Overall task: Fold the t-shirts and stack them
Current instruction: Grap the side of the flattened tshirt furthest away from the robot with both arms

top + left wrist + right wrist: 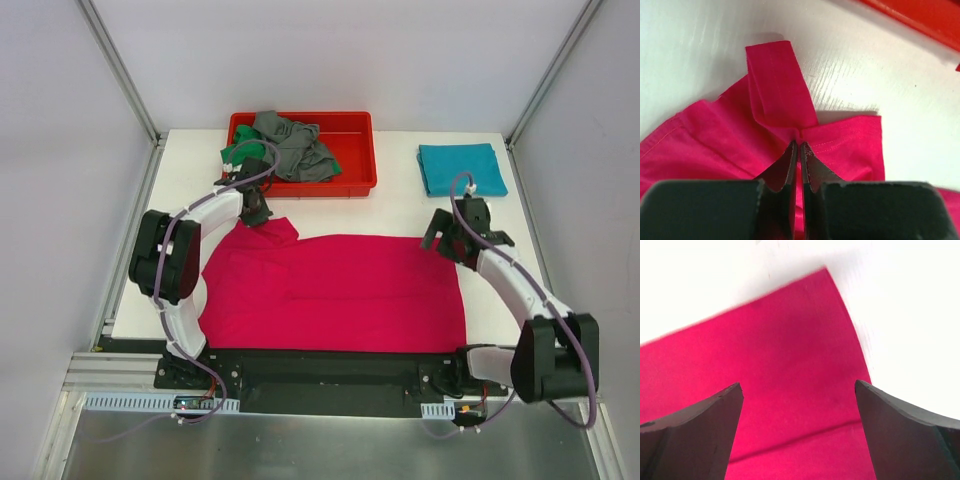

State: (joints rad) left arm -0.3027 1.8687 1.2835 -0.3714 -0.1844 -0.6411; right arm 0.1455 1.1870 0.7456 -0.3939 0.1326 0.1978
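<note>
— Magenta cloth is caught in the left pincer (799, 145), is that so?

— Yes. Its two fingers (812, 170) are pressed together on a small ridge of the magenta t-shirt (340, 295). That is at the shirt's far left corner, where a sleeve strip folds up and points away from the tips.

— And the right pincer (797, 384)?

— Spread wide, with nothing between its tips. It hangs over the far right corner of the same shirt. Whether it touches the cloth, I cannot tell.

— How does that shirt lie?

— Mostly flat on the white desk (400, 210), between the two arms. A long crease runs across it from left to right. Its near edge reaches the near edge of the desk.

— Where are the other shirts?

— The teal t-shirt (460, 168) is a folded rectangle at the far right of the desk. It lies just beyond the right pincer and apart from the magenta one. The grey t-shirt (295, 145) lies crumpled in the left half of the red tray (350, 150), which stands at the far edge. The green t-shirt (232, 152) bunches at the tray's left end, near the left pincer.
</note>
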